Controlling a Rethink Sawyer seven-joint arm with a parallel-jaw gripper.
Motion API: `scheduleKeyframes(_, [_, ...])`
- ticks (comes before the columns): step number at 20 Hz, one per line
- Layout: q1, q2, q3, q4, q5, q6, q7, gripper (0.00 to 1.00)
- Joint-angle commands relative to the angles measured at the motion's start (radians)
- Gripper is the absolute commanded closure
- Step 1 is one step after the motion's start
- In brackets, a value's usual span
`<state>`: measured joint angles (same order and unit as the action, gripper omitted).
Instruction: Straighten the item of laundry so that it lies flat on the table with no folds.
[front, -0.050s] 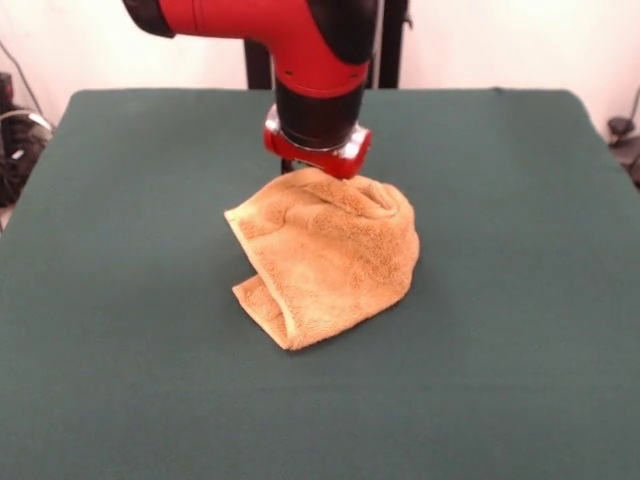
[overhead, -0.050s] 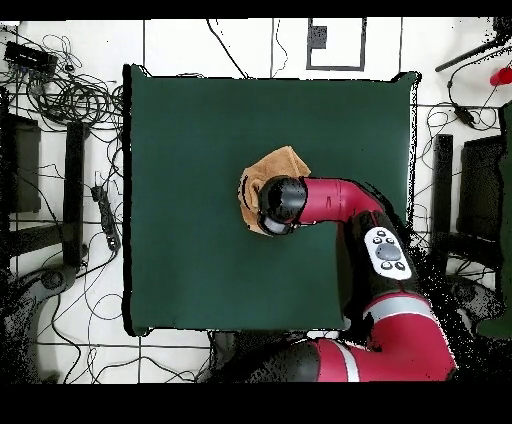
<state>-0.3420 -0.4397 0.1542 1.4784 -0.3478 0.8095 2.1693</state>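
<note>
1. We find the towel (front, -0.050s: 325, 255) bunched and folded near the middle of the desk (front, -0.050s: 520, 380).
2. The gripper (front, -0.050s: 312, 165) sits directly above its far edge; we cannot tell its state.
3. The towel's bulk extends toward the desk's near side.

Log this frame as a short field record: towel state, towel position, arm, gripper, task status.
towel state: towel bunched and folded over itself, top raised under the arm, not flat
towel position: near the middle of the table, lower part resting on the green cloth
arm: arm reaches over the towel, wrist pointing straight down
gripper: gripper at the towel's top edge; fingers hidden, state unclear
task status: folds remain, not done
</note>
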Motion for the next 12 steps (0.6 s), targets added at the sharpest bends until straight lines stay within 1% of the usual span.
scheduleKeyframes(1, [0.011,0.032,0.129,-0.028,0.024,0.129,-0.146,0.0])
scheduleKeyframes(2, [0.023,0.038,0.124,-0.048,0.012,0.133,-0.145,0.0])
scheduleKeyframes(3, [0.026,0.041,0.126,-0.054,0.02,0.138,-0.132,0.0])
scheduleKeyframes(6, [0.032,0.03,0.137,-0.1,0.034,0.216,-0.148,0.0])
scheduleKeyframes(8, [0.035,-0.013,0.146,-0.099,0.042,0.258,-0.158,0.0])
scheduleKeyframes(10, [0.035,-0.062,0.154,-0.08,0.062,0.282,-0.144,0.0])
scheduleKeyframes(12, [0.036,-0.083,0.161,-0.077,0.069,0.315,-0.145,0.0])
